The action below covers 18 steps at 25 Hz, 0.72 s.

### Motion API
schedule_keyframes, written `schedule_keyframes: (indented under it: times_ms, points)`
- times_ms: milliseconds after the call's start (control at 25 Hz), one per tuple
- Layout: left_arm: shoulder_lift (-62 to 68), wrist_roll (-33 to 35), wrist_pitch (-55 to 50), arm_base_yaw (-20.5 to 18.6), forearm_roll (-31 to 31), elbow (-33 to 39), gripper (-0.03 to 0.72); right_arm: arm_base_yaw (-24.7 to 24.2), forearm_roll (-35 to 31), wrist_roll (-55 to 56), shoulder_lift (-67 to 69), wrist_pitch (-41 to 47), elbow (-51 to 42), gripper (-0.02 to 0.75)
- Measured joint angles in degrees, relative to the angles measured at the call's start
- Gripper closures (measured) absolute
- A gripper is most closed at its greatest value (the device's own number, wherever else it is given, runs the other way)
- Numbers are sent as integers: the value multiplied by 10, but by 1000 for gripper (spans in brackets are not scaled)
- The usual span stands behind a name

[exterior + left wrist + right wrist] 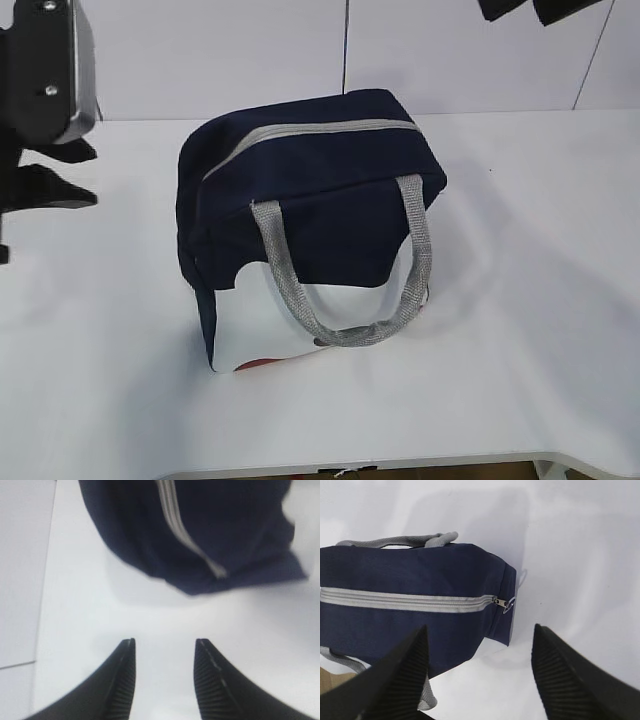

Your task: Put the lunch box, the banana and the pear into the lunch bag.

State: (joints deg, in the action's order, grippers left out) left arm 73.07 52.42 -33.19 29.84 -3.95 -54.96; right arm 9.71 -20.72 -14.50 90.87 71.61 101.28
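The navy lunch bag point(320, 190) stands in the middle of the white table, its grey zipper point(300, 132) drawn shut along the top. Grey handles point(345, 330) hang down its near side. The zipper pull point(503, 603) lies at the bag's end. My left gripper point(85, 172) hovers left of the bag, open, with only bare table between its fingertips point(165, 641). My right gripper point(520, 18) is high at the top right, open and empty point(480, 626), looking down on the bag's end. The lunch box, banana and pear are out of view.
The white table point(520, 300) stretches around the bag, with its front edge point(400, 465) near the bottom. A pale wall point(250, 50) rises behind. A small red patch point(262, 364) shows on the bag's white lower panel.
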Motion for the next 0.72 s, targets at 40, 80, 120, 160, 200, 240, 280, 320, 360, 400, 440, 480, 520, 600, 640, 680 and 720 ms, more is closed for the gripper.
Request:
schedule_keyframes:
  times_ms: [40, 80, 120, 160, 200, 240, 280, 320, 360, 400, 440, 480, 520, 600, 640, 680, 720]
  points:
    - [-8, 0, -12, 0, -32, 0, 411, 0, 1, -5, -5, 0, 0, 209]
    - [-18, 0, -27, 0, -59, 0, 411, 0, 1, -8, -12, 1, 0, 209]
    - [-26, 0, -42, 0, -92, 0, 411, 0, 1, -11, -19, 1, 0, 209]
    - [-36, 0, -53, 0, -123, 0, 411, 0, 1, -14, -25, 1, 0, 209]
    - [-47, 0, -66, 0, -148, 0, 411, 0, 1, -17, -32, 1, 0, 209]
    - [-58, 0, -78, 0, -176, 0, 411, 0, 2, -18, -40, 1, 0, 209]
    - [-68, -3, -89, 0, -201, 0, 411, 0, 2, -19, -46, 2, 0, 209]
    - [-79, -12, -96, 0, -225, 0, 411, 0, 5, -19, -53, 2, 0, 209]
    - [-91, -24, -104, 0, -243, 0, 411, 0, 9, -20, -60, 2, 0, 209]
    - [-101, -35, -113, 0, -260, 0, 411, 1, 14, -20, -67, 3, 0, 209]
    - [-113, -46, -120, 0, -273, 0, 411, 4, 18, -20, -73, 3, 0, 209]
    - [-125, -56, -130, 0, -280, 0, 411, 5, 22, -20, -79, 4, 0, 209]
    - [-138, -64, -139, 0, -286, 0, 411, 6, 23, -20, -86, 5, 0, 209]
    - [-162, -86, -156, 0, -290, 0, 411, 6, 24, -22, -100, 6, -3, 209]
    - [-176, -99, -163, 0, -292, 0, 411, 6, 24, -22, -109, 6, -8, 209]
    - [-189, -110, -170, 0, -292, 0, 411, 6, 24, -22, -118, 6, -15, 209]
    - [-201, -125, -174, 0, -292, 0, 411, 6, 25, -22, -127, 6, -22, 209]
